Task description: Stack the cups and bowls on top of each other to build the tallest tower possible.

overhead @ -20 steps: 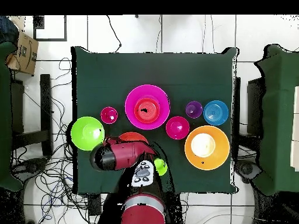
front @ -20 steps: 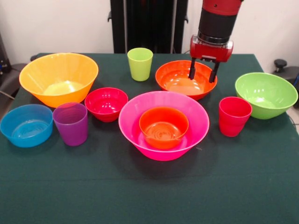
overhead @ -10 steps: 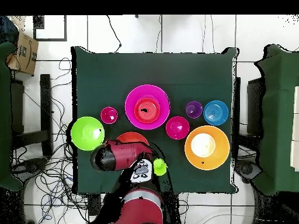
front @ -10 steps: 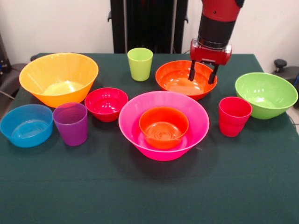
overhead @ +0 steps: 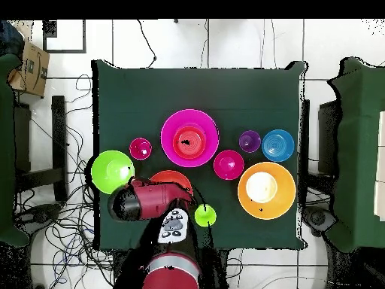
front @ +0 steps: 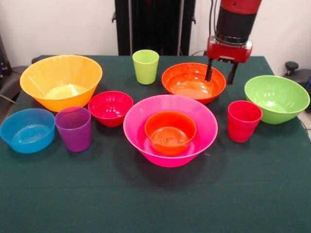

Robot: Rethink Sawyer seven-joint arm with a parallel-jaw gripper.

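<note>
Blue bowl [front: 27,129]: farthest left of the fingers in the front view, on the green table [front: 155,204].
Yellow-orange bowl [front: 61,81]: large, far left of the fingers, behind the blue bowl.
Purple cup [front: 74,128]: upright, just beside the blue bowl.
Red bowl [front: 110,108]: small, left of and nearer the camera than the fingers.
Lime green cup [front: 146,66]: upright, left of the fingers, near the table's far edge.
Tower [front: 170,130]: wide pink bowl with a small orange bowl [front: 170,131] nested inside; it stands left of the fingers, toward the camera.
Orange-red bowl [front: 193,82]: medium; its right rim lies at the fingers.
Gripper [front: 220,75]: two dark fingers [front: 210,73] spread apart, holding nothing, tips astride the orange-red bowl's right rim.
Red cup [front: 243,121]: upright, right of the fingers, nearer the camera.
Green bowl [front: 276,98]: right of the fingers, apart from the red cup.
</note>
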